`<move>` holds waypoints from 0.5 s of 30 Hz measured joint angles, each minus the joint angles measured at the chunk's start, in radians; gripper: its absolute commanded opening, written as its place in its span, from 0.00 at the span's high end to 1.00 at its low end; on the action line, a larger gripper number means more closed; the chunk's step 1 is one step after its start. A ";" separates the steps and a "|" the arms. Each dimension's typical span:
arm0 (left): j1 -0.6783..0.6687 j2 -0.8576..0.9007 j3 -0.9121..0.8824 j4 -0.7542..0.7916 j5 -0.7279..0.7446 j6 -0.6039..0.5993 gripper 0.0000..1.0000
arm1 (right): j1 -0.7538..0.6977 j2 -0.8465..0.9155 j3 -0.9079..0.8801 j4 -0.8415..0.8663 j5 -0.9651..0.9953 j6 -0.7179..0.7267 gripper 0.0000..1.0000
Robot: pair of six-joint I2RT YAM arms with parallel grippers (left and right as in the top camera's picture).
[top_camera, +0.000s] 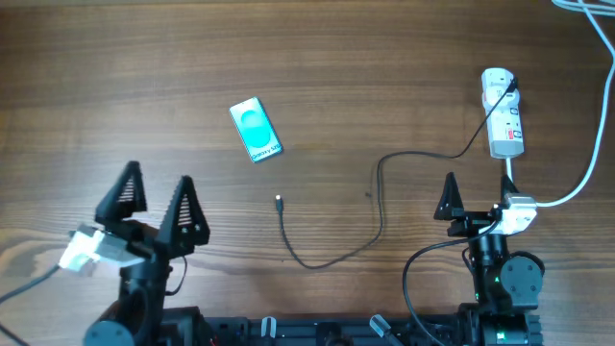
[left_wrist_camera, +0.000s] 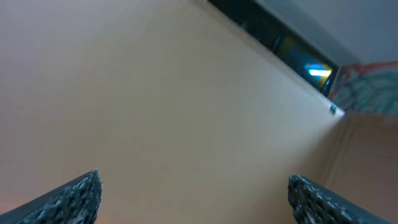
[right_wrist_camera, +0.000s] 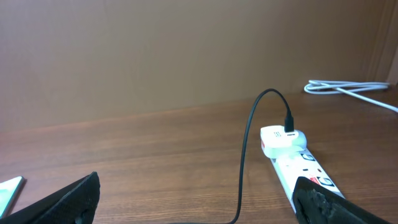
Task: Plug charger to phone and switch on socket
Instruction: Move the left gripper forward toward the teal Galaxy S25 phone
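The phone (top_camera: 255,131) lies face up on the wooden table, left of centre, its teal screen lit; its corner shows at the lower left of the right wrist view (right_wrist_camera: 9,191). The charger (top_camera: 380,187) is a thin black cable that runs from the socket (top_camera: 504,113) in a curve to its silvery tip (top_camera: 279,202), below and right of the phone. In the right wrist view the cable (right_wrist_camera: 243,168) rises to a plug in the socket (right_wrist_camera: 297,160). My left gripper (top_camera: 154,204) (left_wrist_camera: 193,196) is open and empty. My right gripper (top_camera: 479,204) (right_wrist_camera: 196,199) is open and empty, just short of the socket.
A thick white cable (top_camera: 581,178) runs from the socket along the right edge to the far corner and shows in the right wrist view (right_wrist_camera: 348,88). The left wrist view faces a plain wall. The arm bases stand at the table's near edge.
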 measured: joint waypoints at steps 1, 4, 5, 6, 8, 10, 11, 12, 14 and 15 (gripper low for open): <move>0.000 0.032 0.040 0.001 0.000 0.000 0.00 | 0.000 0.000 0.000 0.001 0.000 0.000 0.00; 0.000 0.171 0.191 -0.093 0.035 -0.004 0.00 | 0.000 0.002 0.000 0.000 0.000 0.000 0.00; 0.000 0.225 0.244 -0.142 0.058 -0.005 0.00 | 0.000 0.002 0.000 0.000 0.000 0.000 0.00; 0.000 0.283 0.295 -0.174 0.081 -0.007 0.00 | 0.000 0.002 0.000 0.000 0.000 0.000 0.00; 0.000 0.434 0.437 -0.303 0.161 -0.009 0.00 | 0.000 0.002 0.000 0.001 0.000 0.000 0.00; 0.000 0.535 0.531 -0.429 0.211 -0.012 0.00 | 0.000 0.002 0.000 0.000 0.000 0.000 0.00; 0.000 0.572 0.561 -0.469 0.225 -0.011 0.00 | 0.000 0.002 0.000 0.000 0.000 0.000 0.00; 0.000 0.632 0.600 -0.530 0.243 -0.011 0.00 | 0.000 0.002 0.000 0.000 0.000 0.000 0.01; 0.000 0.710 0.618 -0.622 0.262 -0.011 0.00 | 0.000 0.002 0.000 0.000 0.000 0.000 0.00; 0.000 0.751 0.618 -0.681 0.269 -0.011 0.00 | 0.000 0.002 0.000 0.000 0.000 0.000 0.00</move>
